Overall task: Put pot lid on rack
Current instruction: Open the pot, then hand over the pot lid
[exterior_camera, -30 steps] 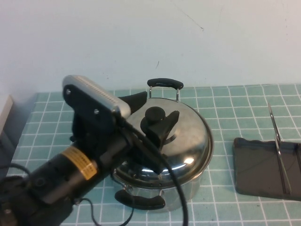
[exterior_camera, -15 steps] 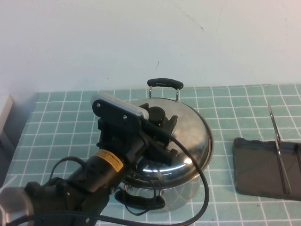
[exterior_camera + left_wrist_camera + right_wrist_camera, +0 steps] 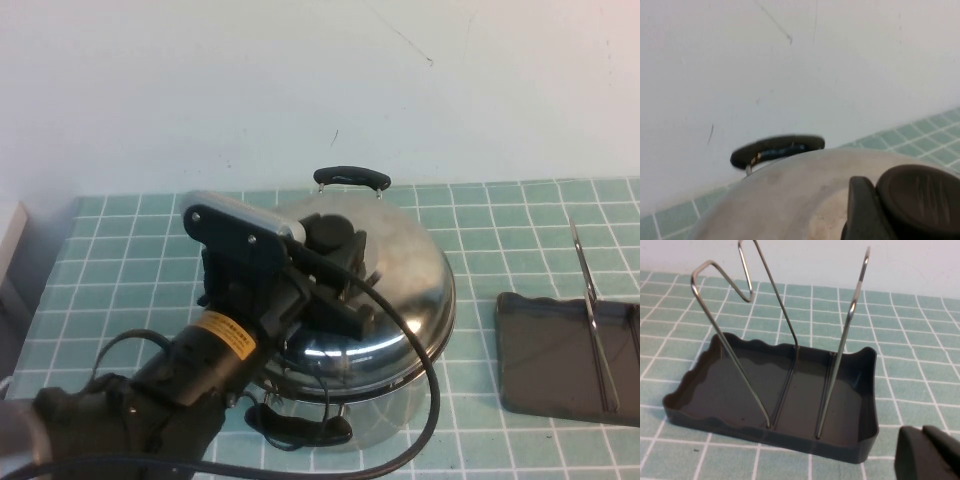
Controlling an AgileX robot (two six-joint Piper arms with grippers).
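The shiny domed pot lid (image 3: 400, 290) sits tilted over the steel pot (image 3: 395, 405), its far edge raised. My left gripper (image 3: 335, 250) is shut on the lid's black knob (image 3: 328, 232). In the left wrist view one finger (image 3: 862, 210) presses against the knob (image 3: 922, 197) above the lid's dome (image 3: 790, 195). The dark grey rack (image 3: 530, 360) with its upright wire divider (image 3: 590, 310) stands at the right, apart from the pot. My right gripper (image 3: 927, 452) is shut and empty, just beside the rack's wall (image 3: 765, 432); it is out of the high view.
The pot's far black handle (image 3: 350, 177) and near black handle (image 3: 300, 428) stick out past the lid. A white wall stands close behind the pot. Bare green tiled table lies between pot and rack. The rack's wires (image 3: 845, 335) rise high.
My left gripper came down over the knob and shut on it. The lid has since tipped up a little, its far edge rising toward the pot's far handle.
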